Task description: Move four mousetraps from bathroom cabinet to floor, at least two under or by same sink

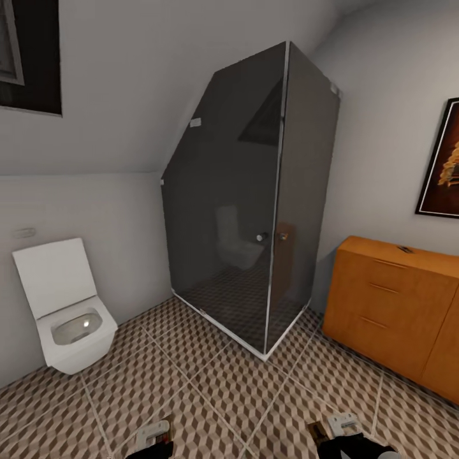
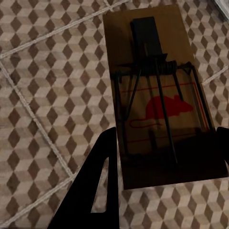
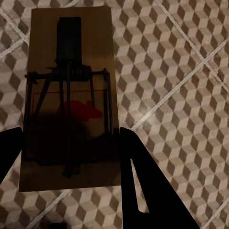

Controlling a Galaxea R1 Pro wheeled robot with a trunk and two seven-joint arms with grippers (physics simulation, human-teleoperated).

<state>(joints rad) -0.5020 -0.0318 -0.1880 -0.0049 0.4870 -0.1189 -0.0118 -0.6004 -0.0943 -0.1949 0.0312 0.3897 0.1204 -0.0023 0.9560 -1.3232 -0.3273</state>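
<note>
Both jaws are clamped, each on its own trap. On the left wrist view the left gripper [image 2: 162, 157] pinches a mousetrap [image 2: 160, 95] by its near end, board flat-ish over the floor [image 2: 47, 71], red mouse print and wire bar facing the camera. The right gripper [image 3: 67, 152] does the same with a second trap [image 3: 69, 95], black fingers on either long edge.

From the head, both grippers sit low at the frame's bottom, left gripper [image 1: 152, 440] and right gripper [image 1: 338, 432], carried above the cube-pattern floor [image 1: 210, 382]. No sink is in sight from here, so my read is that this is a carry step: the robot has to turn and find the basin before it sets anything down.

To do that well, I'd keep both boards level and the grip firm, then lower each until the board meets tile before letting go, rather than dropping it.

Now the room, left to right. Toilet [image 1: 67, 306] juts from the left wall with its lid up; give it a berth when swinging. Centre, the dark glass shower [image 1: 255, 204], whose bottom corner pokes out toward the robot. Right, the cabinet [image 1: 395, 306] runs along the wall, with something small and dark on its top, too small to name. Between them lies open tile, enough for turning.
</note>
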